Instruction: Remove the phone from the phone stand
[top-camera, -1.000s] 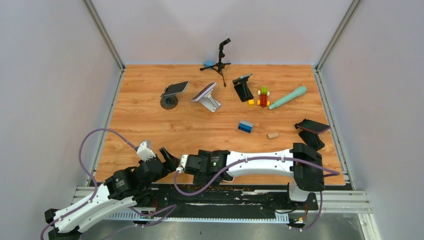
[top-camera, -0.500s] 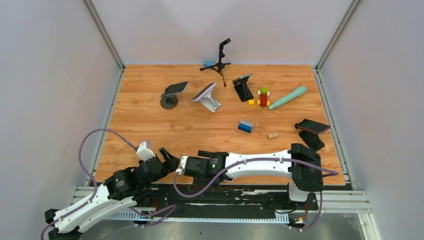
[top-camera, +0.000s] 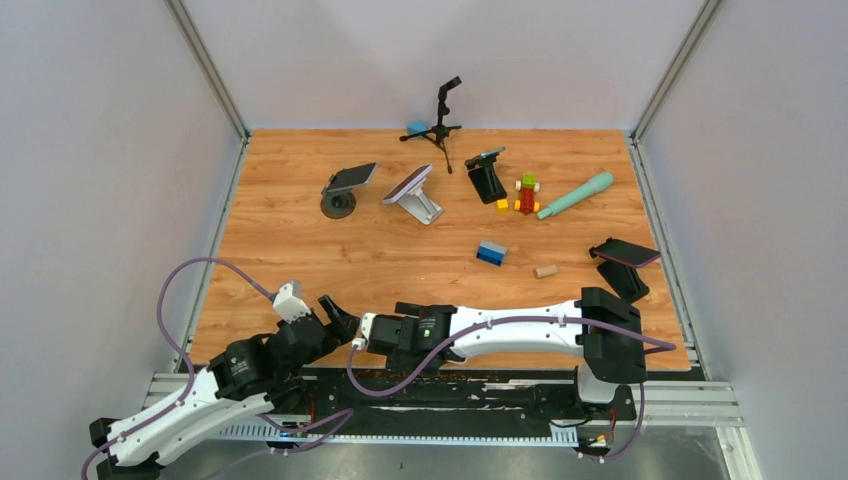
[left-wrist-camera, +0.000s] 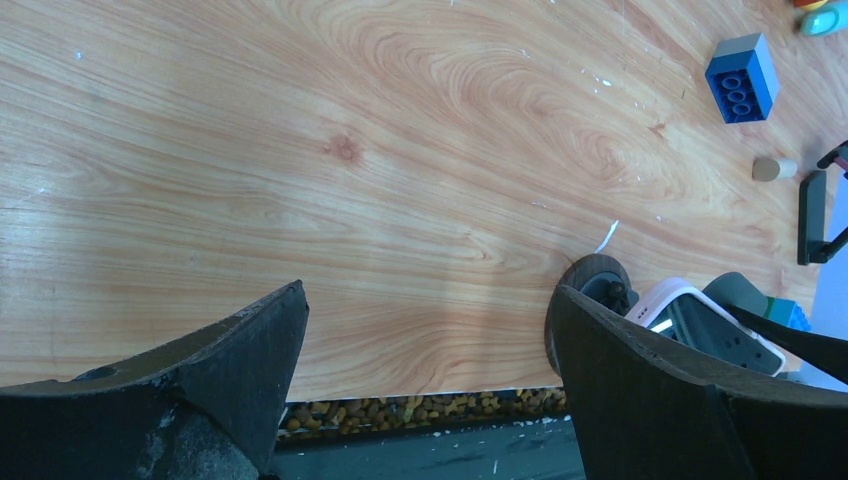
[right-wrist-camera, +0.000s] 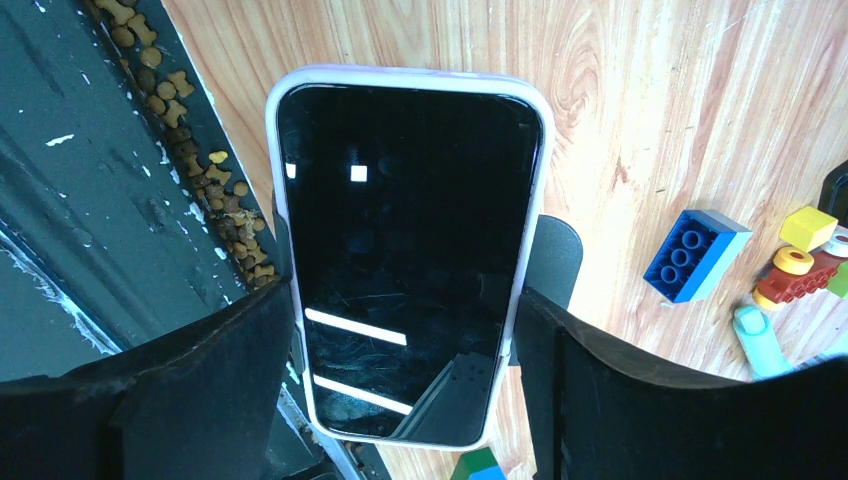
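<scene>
Bare table (left-wrist-camera: 400, 150) beyond left end effector (left-wrist-camera: 428, 295)

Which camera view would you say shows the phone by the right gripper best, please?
The right wrist view: the phone fills the frame, screen showing, between the right gripper's fingers. The left wrist view catches only a corner of the phone; in the top view the right arm hides it.

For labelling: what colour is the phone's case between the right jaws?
Pale pink case, right wrist view.
</scene>
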